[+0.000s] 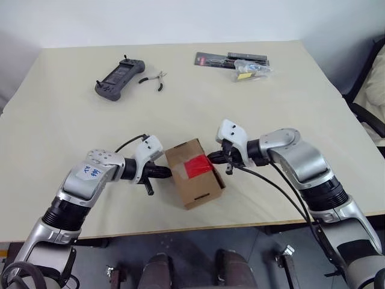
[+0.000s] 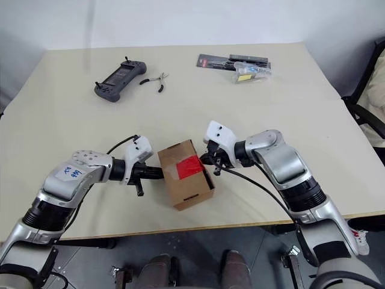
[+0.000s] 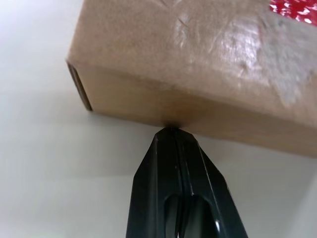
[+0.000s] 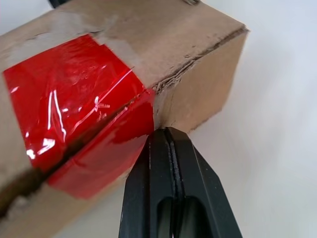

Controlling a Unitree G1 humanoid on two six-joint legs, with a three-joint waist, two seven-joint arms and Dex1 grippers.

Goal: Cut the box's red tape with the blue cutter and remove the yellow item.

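The box (image 1: pixel 194 188), a small brown carton, lies near the table's front edge with the red tape (image 1: pixel 197 166) on its top and right edge. My left gripper (image 1: pixel 167 173) is shut, and its tip presses against the box's left side wall (image 3: pixel 148 99). My right gripper (image 1: pixel 210 159) is also shut. Its tip touches the box's right side at the lower edge of the red tape (image 4: pixel 74 99), where a dark crease runs along the flap seam. The blue cutter and the yellow item are out of view.
At the back left lie a dark handheld controller (image 1: pixel 119 79) and small black-handled pliers (image 1: pixel 155 78). A black package (image 1: pixel 228 59) and a clear packet with a yellow label (image 1: pixel 251 71) lie at the back right. A chair (image 1: pixel 370 96) stands beyond the table's right edge.
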